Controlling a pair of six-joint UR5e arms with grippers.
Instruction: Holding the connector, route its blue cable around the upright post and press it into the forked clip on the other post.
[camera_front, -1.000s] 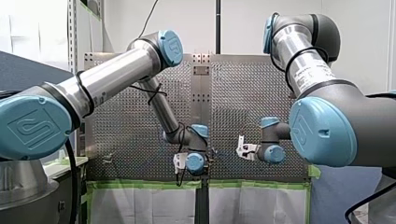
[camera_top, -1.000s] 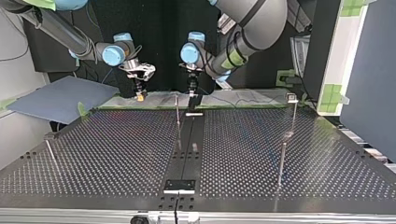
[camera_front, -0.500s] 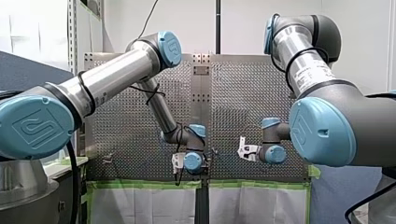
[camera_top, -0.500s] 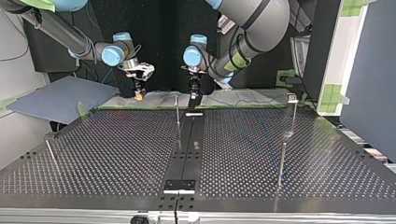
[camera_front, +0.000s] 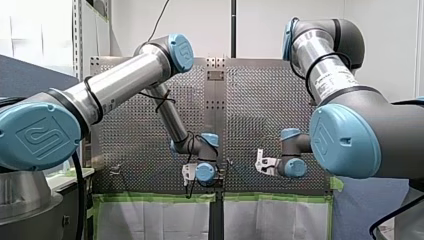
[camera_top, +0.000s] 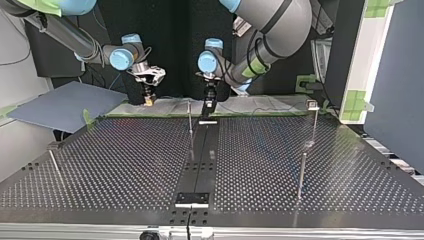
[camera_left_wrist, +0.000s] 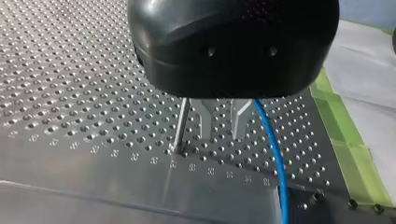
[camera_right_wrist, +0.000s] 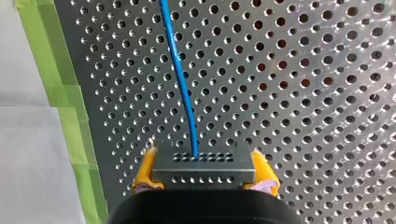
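Firmly pinched between the yellow pads (camera_right_wrist: 145, 169) of my right gripper (camera_right_wrist: 205, 164) is the grey connector (camera_right_wrist: 204, 176), a flat block with rows of small holes; the pincer is closed on its two sides. The blue cable (camera_right_wrist: 181, 79) leaves the connector's middle and runs ahead of the gripper over the perforated bench (camera_right_wrist: 303, 93), close to the edge lined with green tape (camera_right_wrist: 60, 93). My left gripper (camera_left_wrist: 222, 133) hangs near that same edge, about midway along it, its two metal fingers (camera_left_wrist: 205, 121) set narrowly apart with nothing between them. Just beside one finger stands the thin upright post (camera_left_wrist: 181, 123); the cable passes beside the other finger, outside the gap, and whether it touches that finger I cannot tell. In the top view a second post (camera_top: 314, 122) with a small head stands by the taped edge near the bench corner at the view's right, well apart from both grippers; what that head is cannot be made out.
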